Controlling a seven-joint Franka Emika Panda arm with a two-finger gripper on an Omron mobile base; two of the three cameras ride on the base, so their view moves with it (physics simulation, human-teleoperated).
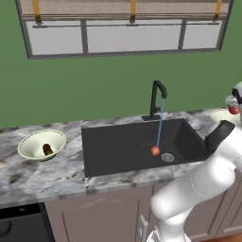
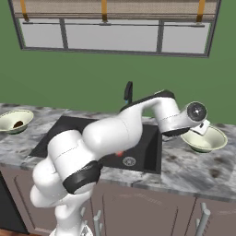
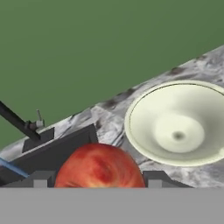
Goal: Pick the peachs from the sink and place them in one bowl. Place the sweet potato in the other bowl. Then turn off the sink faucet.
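Observation:
My gripper [image 3: 99,180] is shut on a round red apple [image 3: 99,168], held in the air beside the rim of the empty right bowl [image 3: 179,124], above the counter. The gripper [image 1: 233,108] is at the right end of the counter, by that bowl [image 2: 205,139]. A peach [image 1: 155,151] lies in the black sink [image 1: 118,151] close to the drain ring [image 1: 168,157]. The left bowl [image 1: 41,143] holds the dark brown sweet potato [image 1: 47,149]. From the black faucet [image 1: 158,97] a thin blue water stream [image 1: 160,124] runs into the basin.
Grey marbled counter [image 1: 28,177] runs on both sides of the sink, with a green wall and a window behind. My arm [image 2: 120,129] arches over the sink's right half. Cabinet fronts [image 1: 108,212] lie below the counter edge.

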